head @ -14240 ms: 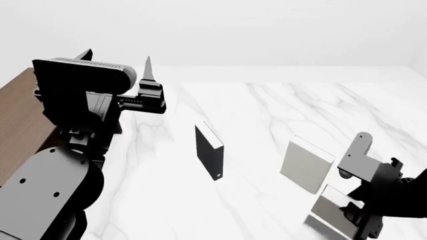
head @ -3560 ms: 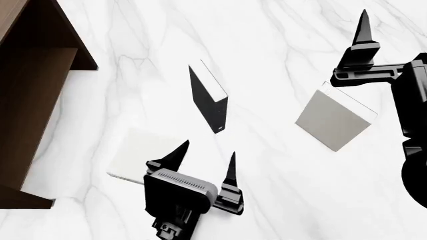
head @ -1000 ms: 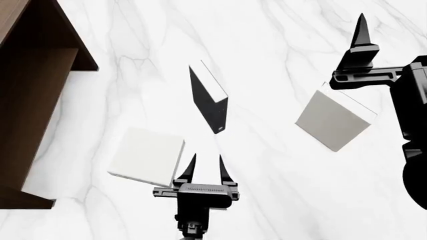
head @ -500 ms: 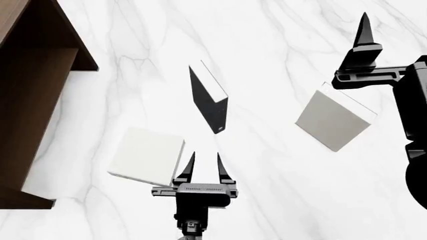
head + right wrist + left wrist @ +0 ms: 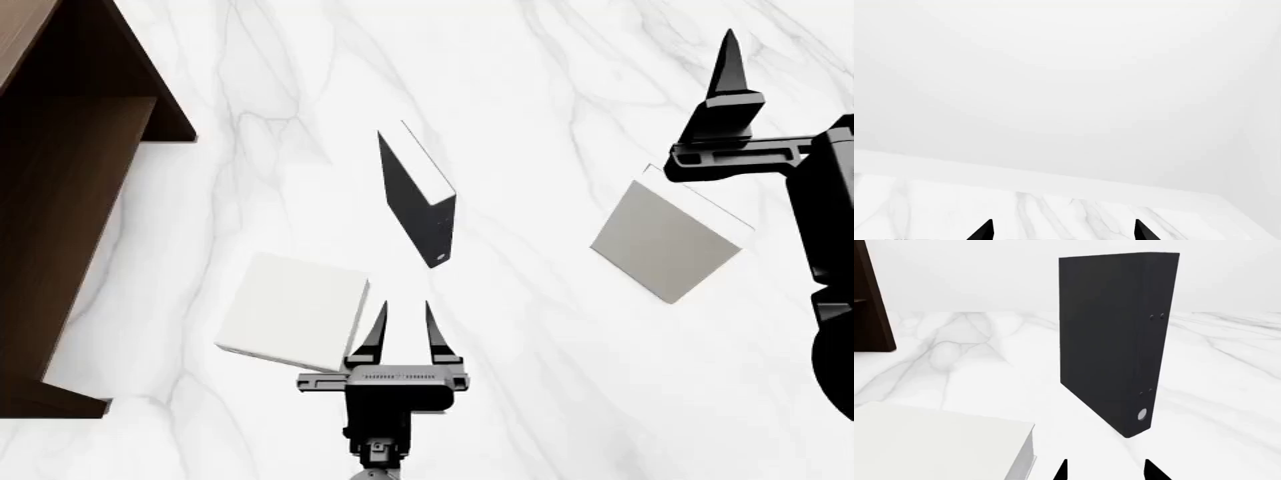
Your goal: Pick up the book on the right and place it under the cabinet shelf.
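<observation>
Left wrist view: the book (image 5: 941,442) lies flat beside the upright black book (image 5: 1114,340).

Head view: the left gripper (image 5: 400,325), narrowly parted and empty, sits just beside the book, near the cabinet (image 5: 67,200).

Right wrist view: the right gripper (image 5: 1062,231) is spread wide.

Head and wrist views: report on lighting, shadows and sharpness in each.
Head view: flat, even light, no glare; the black book and the beige-grey book cast barely any shadow on the marble table; edges crisp. Left wrist view: all sharp, the black book's spine evenly dark, only the cabinet edge shaded. Right wrist view: washed-out white, almost featureless, faint veins.
</observation>
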